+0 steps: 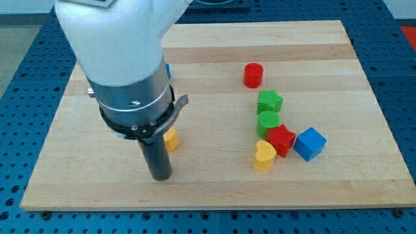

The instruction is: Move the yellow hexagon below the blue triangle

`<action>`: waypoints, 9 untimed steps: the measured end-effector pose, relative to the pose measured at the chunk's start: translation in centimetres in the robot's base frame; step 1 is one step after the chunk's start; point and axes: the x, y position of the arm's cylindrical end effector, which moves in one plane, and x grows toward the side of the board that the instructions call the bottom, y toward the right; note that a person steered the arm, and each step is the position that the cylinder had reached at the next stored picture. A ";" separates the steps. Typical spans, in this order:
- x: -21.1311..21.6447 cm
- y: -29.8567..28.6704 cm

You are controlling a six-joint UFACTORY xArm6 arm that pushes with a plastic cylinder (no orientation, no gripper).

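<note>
My tip (160, 177) is the nearest thing in the view, the blunt lower end of the dark rod resting on the wooden board (214, 185) toward the view's bottom left; there are no jaws on this rig, only the rod, so nothing is held. Just above and to the view's right of the tip, touching or almost touching the rod's side, a yellow block (171, 139) peeks out, mostly hidden by the arm's collar; I take it for the yellow hexagon, though its shape cannot be confirmed. A sliver of blue (168, 70) shows at the arm's edge higher up, probably the blue triangle, also largely covered. So the yellow piece already lies toward the view's bottom from the blue one, and any remaining push would be a small one, judged from the tip's place below-left of the yellow. Well apart on the view's right sit a red cylinder (253, 75), green star (270, 101), green round block (268, 122), red star (281, 139), blue cube (309, 143) and yellow heart (264, 156).
</note>
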 end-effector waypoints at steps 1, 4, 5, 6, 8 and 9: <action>-0.4 1.3; -10.8 -1.4; -8.9 -1.4; -4.7 -2.1; -8.3 -5.8; -11.3 -5.8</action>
